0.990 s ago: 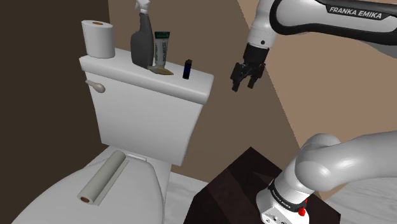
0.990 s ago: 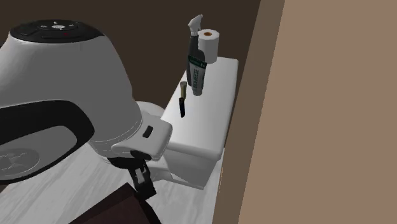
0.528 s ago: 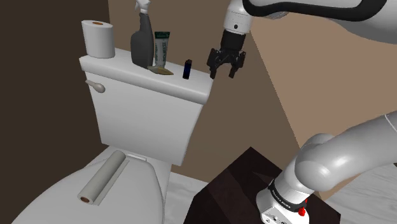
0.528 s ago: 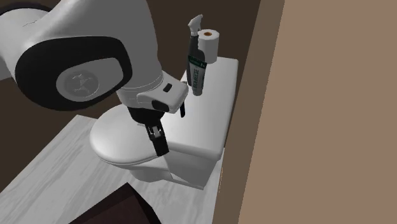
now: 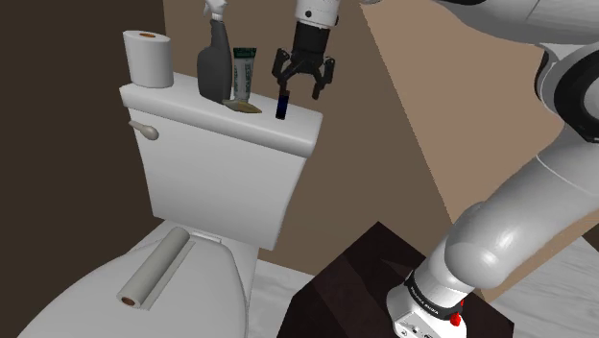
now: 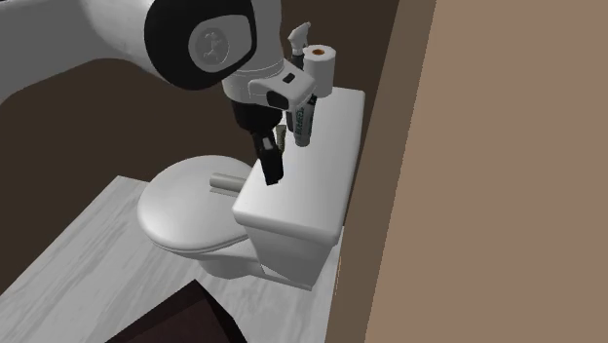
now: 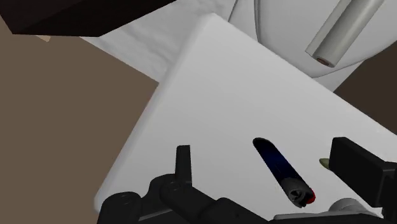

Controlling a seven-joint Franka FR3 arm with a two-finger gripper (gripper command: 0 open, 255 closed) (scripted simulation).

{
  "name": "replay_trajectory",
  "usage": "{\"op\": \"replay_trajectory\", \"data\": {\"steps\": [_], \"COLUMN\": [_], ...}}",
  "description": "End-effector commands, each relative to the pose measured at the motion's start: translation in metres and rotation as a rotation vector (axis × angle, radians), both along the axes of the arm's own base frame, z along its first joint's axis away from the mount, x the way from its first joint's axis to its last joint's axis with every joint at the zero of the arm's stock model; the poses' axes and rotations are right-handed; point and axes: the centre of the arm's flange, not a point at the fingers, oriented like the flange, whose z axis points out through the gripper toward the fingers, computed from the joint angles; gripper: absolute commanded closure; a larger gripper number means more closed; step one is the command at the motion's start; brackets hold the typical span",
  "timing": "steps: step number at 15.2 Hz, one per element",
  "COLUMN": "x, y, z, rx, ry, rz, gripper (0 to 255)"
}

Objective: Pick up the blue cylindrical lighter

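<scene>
While the gripper (image 5: 299,88) hangs with its jaws spread wide just above the toilet tank lid (image 5: 182,110), one dark blue cylindrical lighter (image 5: 282,106) stands upright on that lid, near the end at the shoulder view's right. In the wrist view the lighter (image 7: 282,169) lies between the two black fingers (image 7: 183,164) and touches neither. Its cap end is grey with a spot of red.

Counted on the lid besides the lighter:
- one upright toilet paper roll (image 5: 149,58) at the far end
- one grey spray bottle (image 5: 213,65)
- one white and green tube (image 5: 244,75) standing beside the bottle
- one small olive-brown thing (image 5: 248,108) at the tube's foot, too small to name

A second, longer roll (image 5: 154,271) lies flat on the closed toilet seat lid (image 5: 77,298). One flush handle (image 5: 144,130) sits on the tank's front. The arm's dark stand (image 5: 355,283) is at the shoulder view's lower right.

The spray bottle's nozzle is cut off by the shoulder view's top edge, as is the arm above the wrist. In the second exterior view the gripper stands in front of the lighter and covers most of it, and the wrist hides much of the spray bottle.
</scene>
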Motion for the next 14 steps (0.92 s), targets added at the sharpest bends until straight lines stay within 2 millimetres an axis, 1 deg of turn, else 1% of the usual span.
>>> {"op": "replay_trajectory", "data": {"steps": [1, 2, 3, 9, 10, 12, 13, 14], "x": [0.024, 0.036, 0.037, 0.037, 0.037, 0.037, 0.037, 0.037], "y": [0.009, 0.013, 0.014, 0.014, 0.014, 0.014, 0.014, 0.014], "z": [0.007, 0.011, 0.011, -0.021, -0.029, -0.029, -0.029, -0.029], "rx": [0.003, 0.005, 0.005, 0.005, 0.005, 0.005, 0.005, 0.005], "ry": [-0.003, -0.004, -0.004, -0.004, -0.004, -0.004, -0.004, -0.004], "rz": [-0.032, -0.047, -0.048, -0.048, -0.048, -0.048, -0.048, -0.048], "gripper": [0, 0, 0, 0, 0, 0, 255, 255]}}
